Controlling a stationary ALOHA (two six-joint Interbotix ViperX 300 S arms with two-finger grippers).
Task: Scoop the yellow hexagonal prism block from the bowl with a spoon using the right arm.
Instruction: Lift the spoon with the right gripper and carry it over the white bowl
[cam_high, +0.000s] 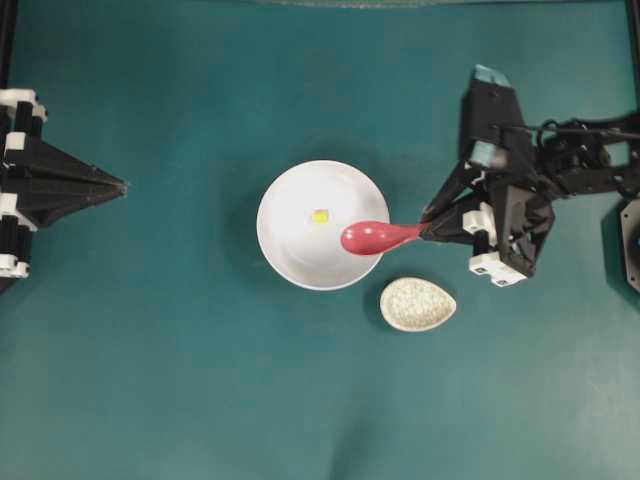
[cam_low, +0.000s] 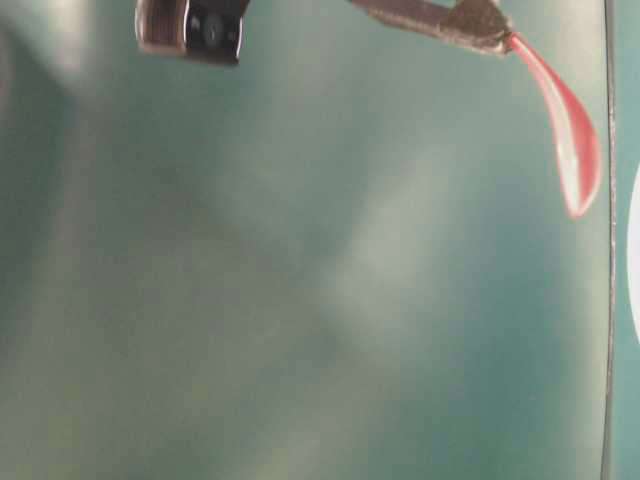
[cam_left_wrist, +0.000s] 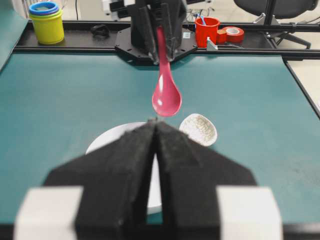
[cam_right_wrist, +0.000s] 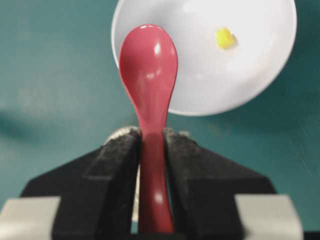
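Right wrist view: my right gripper (cam_right_wrist: 151, 142) clamps the spoon (cam_right_wrist: 148, 70) handle; beyond, the yellow block (cam_right_wrist: 224, 38) lies in the bowl (cam_right_wrist: 260, 75). Left gripper (cam_left_wrist: 155, 150) is closed, idle. Scooping steeply may push the block away.

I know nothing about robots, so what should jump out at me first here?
The glossy pink spoon, pinched by its handle in the right tool, hangs over the right edge of the big white bowl. Inside the bowl sits a tiny yellow block, and a speckled cream spoon rest lies beside it.
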